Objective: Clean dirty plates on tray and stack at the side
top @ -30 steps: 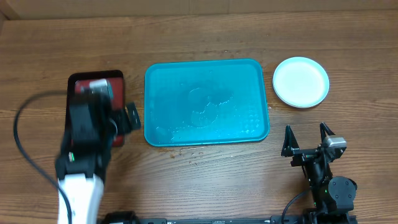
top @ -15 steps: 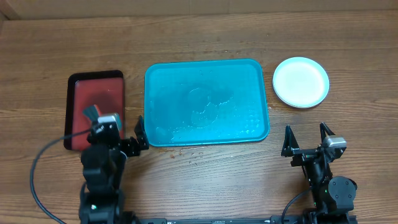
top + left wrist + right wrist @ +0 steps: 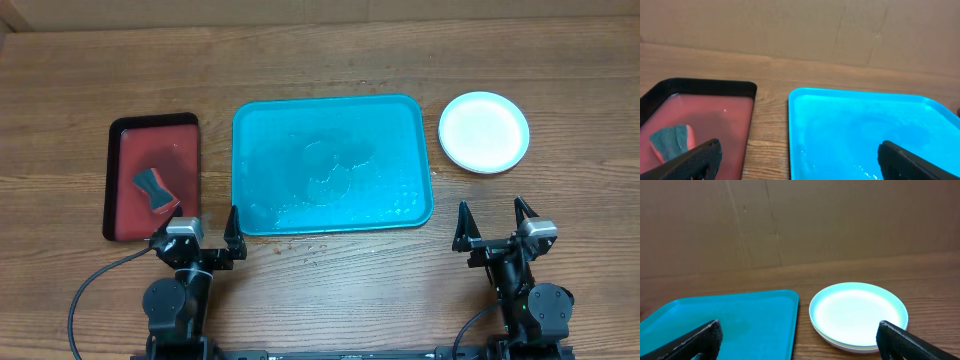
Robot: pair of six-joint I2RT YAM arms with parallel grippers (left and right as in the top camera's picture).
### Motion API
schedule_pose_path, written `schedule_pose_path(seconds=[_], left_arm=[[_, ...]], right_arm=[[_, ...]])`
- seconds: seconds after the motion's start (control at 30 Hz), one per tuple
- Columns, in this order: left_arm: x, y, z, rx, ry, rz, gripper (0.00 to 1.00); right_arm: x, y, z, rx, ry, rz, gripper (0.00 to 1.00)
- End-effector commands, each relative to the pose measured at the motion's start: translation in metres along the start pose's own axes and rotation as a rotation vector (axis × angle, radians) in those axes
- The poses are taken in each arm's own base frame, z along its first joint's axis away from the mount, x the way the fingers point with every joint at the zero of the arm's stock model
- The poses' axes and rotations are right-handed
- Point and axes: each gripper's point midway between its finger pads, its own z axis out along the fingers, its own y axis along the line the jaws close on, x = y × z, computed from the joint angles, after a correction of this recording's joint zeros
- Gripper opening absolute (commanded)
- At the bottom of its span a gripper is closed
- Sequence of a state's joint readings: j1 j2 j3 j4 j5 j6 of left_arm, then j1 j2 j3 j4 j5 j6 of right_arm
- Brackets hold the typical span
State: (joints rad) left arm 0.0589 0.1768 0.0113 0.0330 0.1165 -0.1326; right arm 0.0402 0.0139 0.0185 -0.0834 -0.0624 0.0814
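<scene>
The teal tray (image 3: 333, 165) lies mid-table, wet, with nothing on it. To its right the plates (image 3: 484, 131) stand in one stack on the wood, a pale mint one on top. In the right wrist view the plates (image 3: 858, 312) show a yellow-green and a white rim beneath. My left gripper (image 3: 195, 232) is raised at the table's front, open and holding nothing, facing the gap between the red tray and the teal tray (image 3: 865, 130). My right gripper (image 3: 492, 222) is open in front of the stack, apart from it. Both also show in their wrist views: left gripper (image 3: 800, 162), right gripper (image 3: 800, 342).
A black-rimmed red tray (image 3: 153, 190) lies left of the teal tray with a grey-and-orange sponge (image 3: 152, 188) in it. The left wrist view shows the sponge (image 3: 671, 140) at the lower left. A cardboard wall stands behind the table.
My left arm has pulled back from over the red tray to the table's front edge, uncovering the sponge that lies there. The right arm has not moved.
</scene>
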Motion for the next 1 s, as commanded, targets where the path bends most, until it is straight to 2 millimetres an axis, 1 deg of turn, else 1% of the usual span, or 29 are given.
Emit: schedule_pose_path(seconds=[0.0,0.07,0.13,0.2,0.97], left_arm=[[-0.006,-0.001,-0.005,-0.002,-0.039,0.044,1.0],[-0.001,0.005,-0.008,-0.033,-0.024,0.063,1.0],[-0.012,0.005,-0.011,-0.04,-0.071,0.069,1.0],[-0.01,0.01,-0.011,-0.064,-0.063,0.085,1.0],[-0.01,0.009,-0.011,-0.062,-0.063,0.086,1.0]], right_arm=[[0.002,-0.001,0.0,0.004,-0.005,-0.003,1.0],[0.002,-0.001,0.0,0.004,-0.005,-0.003,1.0],[0.002,-0.001,0.0,0.004,-0.005,-0.003,1.0],[0.002,-0.001,0.0,0.004,-0.005,-0.003,1.0],[0.002,-0.001,0.0,0.004,-0.005,-0.003,1.0]])
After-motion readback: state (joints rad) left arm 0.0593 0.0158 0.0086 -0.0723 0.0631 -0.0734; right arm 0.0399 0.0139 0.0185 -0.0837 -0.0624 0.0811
